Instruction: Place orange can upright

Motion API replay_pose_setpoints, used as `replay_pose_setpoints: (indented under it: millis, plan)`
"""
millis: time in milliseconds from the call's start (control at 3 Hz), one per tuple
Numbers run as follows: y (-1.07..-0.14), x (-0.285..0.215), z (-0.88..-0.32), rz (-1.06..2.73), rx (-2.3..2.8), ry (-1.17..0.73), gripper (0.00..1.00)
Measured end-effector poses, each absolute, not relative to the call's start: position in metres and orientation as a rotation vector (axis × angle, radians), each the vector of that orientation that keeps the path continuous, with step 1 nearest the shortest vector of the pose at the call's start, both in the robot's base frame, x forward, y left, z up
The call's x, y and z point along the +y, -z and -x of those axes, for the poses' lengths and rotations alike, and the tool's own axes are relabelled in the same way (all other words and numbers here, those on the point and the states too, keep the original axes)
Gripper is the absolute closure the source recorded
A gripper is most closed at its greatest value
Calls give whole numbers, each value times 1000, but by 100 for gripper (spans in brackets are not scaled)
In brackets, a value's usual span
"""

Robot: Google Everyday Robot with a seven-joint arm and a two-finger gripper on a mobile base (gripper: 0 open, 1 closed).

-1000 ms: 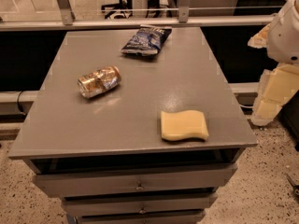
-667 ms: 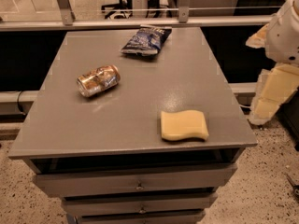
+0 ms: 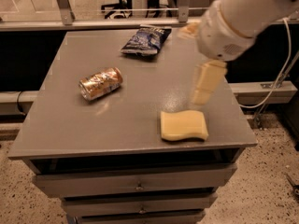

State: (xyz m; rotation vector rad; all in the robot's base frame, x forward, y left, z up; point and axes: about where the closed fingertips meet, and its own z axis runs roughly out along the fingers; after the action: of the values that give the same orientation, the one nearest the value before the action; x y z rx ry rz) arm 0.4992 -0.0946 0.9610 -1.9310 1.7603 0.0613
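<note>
The orange can (image 3: 100,83) lies on its side on the left half of the grey table (image 3: 70,125), with its silver end facing the front left. My gripper (image 3: 203,80) hangs from the white arm (image 3: 243,13) above the right part of the table. It is well to the right of the can and does not touch it. It holds nothing that I can see.
A blue crinkled snack bag (image 3: 145,39) lies at the back of the table. A yellow sponge (image 3: 183,125) lies near the front right edge, just below the gripper. Drawers (image 3: 135,185) sit under the tabletop. A metal rail (image 3: 93,24) runs behind the table.
The arm has swung in from beyond the table's right edge and is now over the right part of the tabletop. The can, bag and sponge have not moved.
</note>
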Motion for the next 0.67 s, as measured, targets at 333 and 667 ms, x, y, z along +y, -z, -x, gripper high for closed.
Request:
replay_pose_setpoints:
  millis: [333,667]
  plan:
    - [-966,-39,-511,2012,1533,-64,0]
    - [-967,-30,-518,2016,1505,-68,0]
